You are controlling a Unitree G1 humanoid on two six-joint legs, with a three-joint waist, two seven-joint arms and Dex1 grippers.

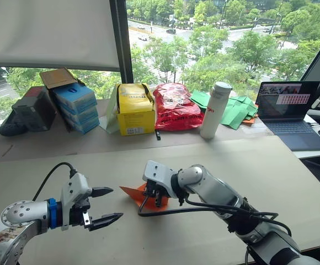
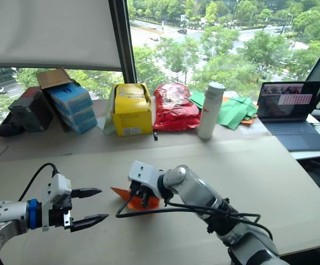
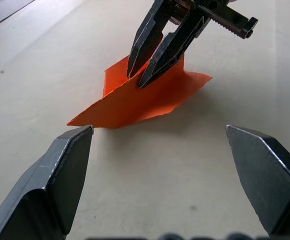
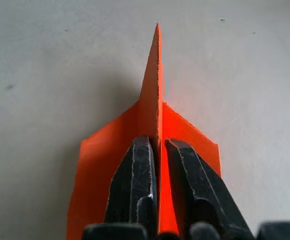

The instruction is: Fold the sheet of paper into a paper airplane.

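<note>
The sheet of paper is bright orange and folded into a pointed wedge, a paper airplane shape with flaps spread on the table. Its central ridge stands up, with the tip pointing toward my left arm. My right gripper is closing on that ridge, fingers coming down from above. My left gripper is open, held just left of the paper's tip without touching it; in the left wrist view its fingers frame the orange wedge.
Along the back by the window stand blue boxes, a yellow box, a red bag, a white bottle, green paper pieces and a laptop. A black cable trails from my right arm.
</note>
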